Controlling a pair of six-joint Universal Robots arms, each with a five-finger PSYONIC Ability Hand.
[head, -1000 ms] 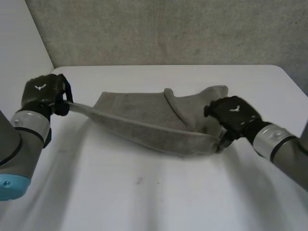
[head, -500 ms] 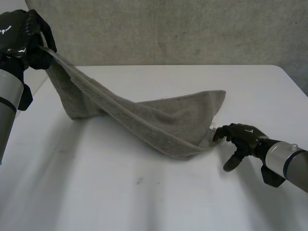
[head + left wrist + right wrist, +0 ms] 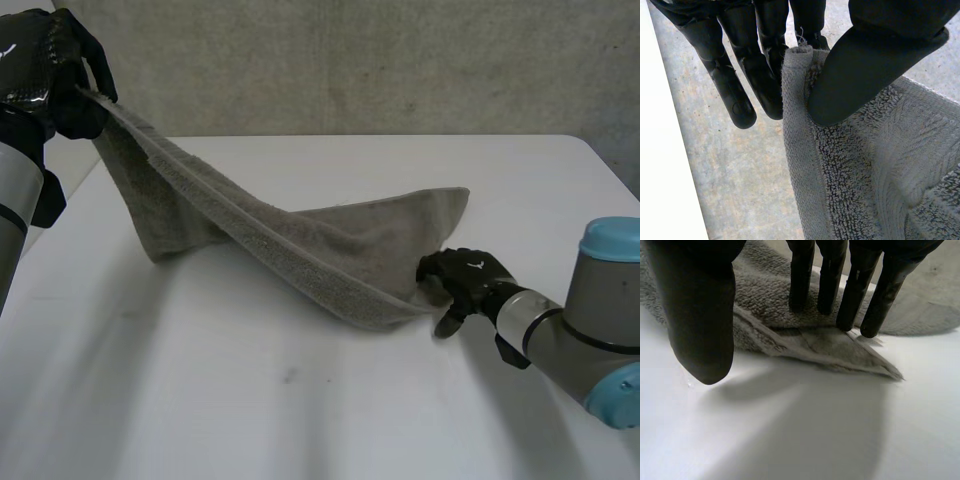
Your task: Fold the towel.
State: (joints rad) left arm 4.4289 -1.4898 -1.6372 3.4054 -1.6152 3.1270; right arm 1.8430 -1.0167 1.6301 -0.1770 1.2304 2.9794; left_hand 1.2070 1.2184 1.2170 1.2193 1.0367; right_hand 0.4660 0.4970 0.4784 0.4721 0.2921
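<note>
White desk (image 3: 300, 420) below a grey wall (image 3: 350, 60), carrying nothing but the towel (image 3: 330, 250). Pinched one corner (image 3: 797, 52) of it between the thumb (image 3: 865, 75) and fingers (image 3: 767, 85) of the left hand (image 3: 40, 70), closed tight on the hem and held high above the desk. Hung from that pinch as a long sloping band, sagging in a fold partway down and running to the far end, which lay flat.

Reached for that flat end with the open right hand (image 3: 462, 278). Held straight fingers (image 3: 852, 300) with their tips at the cloth, just behind the labelled corner (image 3: 850, 357). Left the thumb (image 3: 700, 315) hanging free beside the edge, gripping nothing.

Seemed meant to grasp the low end, so that it could be lifted like the raised corner. Looked raised that high to get the cloth clear of the desk before lifting the other end too. Judged the fold barely begun, with no layer laid over another yet. Risked the thin pinch slipping off the hem, or the low end creeping away from the reaching fingertips.
</note>
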